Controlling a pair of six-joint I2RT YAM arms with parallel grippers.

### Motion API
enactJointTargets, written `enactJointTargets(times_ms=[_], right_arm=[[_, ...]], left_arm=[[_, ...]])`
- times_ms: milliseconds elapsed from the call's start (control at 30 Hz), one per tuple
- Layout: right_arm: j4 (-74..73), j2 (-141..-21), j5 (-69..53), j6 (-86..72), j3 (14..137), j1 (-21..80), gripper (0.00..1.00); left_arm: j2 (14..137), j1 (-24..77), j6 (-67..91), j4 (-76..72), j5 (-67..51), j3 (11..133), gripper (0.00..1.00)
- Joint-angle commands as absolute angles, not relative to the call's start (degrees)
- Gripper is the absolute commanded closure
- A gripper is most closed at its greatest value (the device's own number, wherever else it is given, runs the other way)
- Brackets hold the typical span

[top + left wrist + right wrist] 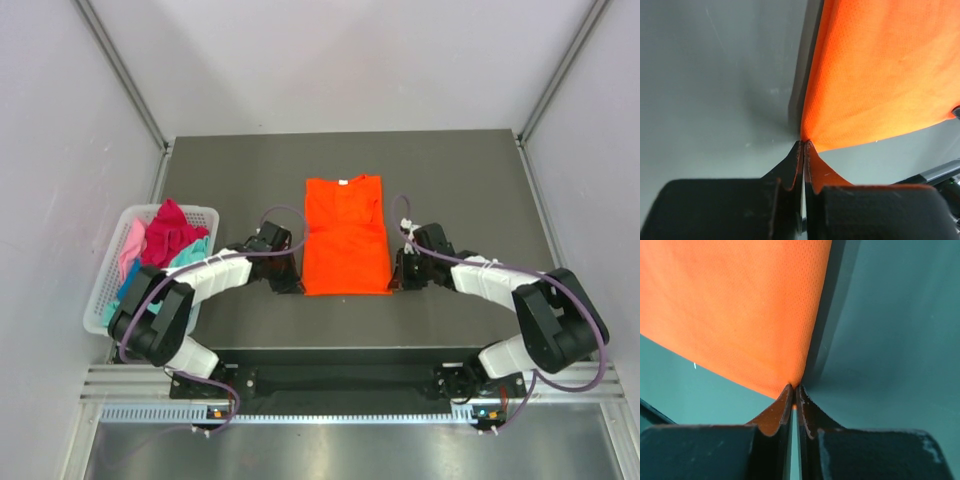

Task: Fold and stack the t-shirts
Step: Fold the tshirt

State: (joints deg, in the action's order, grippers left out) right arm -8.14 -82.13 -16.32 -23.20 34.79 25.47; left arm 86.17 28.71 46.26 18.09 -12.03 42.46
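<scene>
Left gripper (804,143) is pinched tight on the orange t-shirt (345,240) at its lower-left corner, and the right gripper (793,387) is clamped on the lower-right corner. All three views show these pinches. Only the top view shows the whole shirt: flat at centre frame, long axis vertical, collar toward the top. Magenta, pink and teal shirts (165,240) fill the white basket (110,270) at left.

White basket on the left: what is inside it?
The basket holds a crumpled magenta t-shirt, a pale pink t-shirt and a teal t-shirt. A bit of blue cloth shows beneath them.
</scene>
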Motion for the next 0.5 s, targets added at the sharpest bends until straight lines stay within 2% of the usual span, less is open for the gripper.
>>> enactJointTargets(times_ms=[0, 33, 67, 133, 300, 467], right_arm=[[-9.3, -79.1, -14.1, -23.6, 33.6, 26.2, 0.94], [-11.1, -77.9, -13.1, -23.6, 34.0, 26.2, 0.88], [-12.0, -77.4, -12.6, -23.7, 34.4, 26.2, 0.84], [-15.8, -76.0, -10.4, -23.9, 36.6, 26.2, 0.78], [-19.9, -77.5, -8.0, -22.2, 44.2, 26.1, 0.78], [-18.2, -85.0, -7.9, -20.3, 53.4, 25.9, 0.85]], left_arm=[[83.9, 29.6, 47.8, 23.4, -8.2, 43.1, 0.97], [83.8, 29.5, 47.5, 26.8, -6.9, 45.3, 0.85], [84.0, 29.6, 47.1, 28.5, -5.2, 46.8, 0.79], [84.4, 29.6, 45.2, 33.5, -0.6, 52.3, 0.74], [88.0, 29.4, 40.4, 32.4, -1.5, 62.6, 0.75], [97.4, 29.1, 37.7, 28.0, -4.8, 70.8, 0.8]])
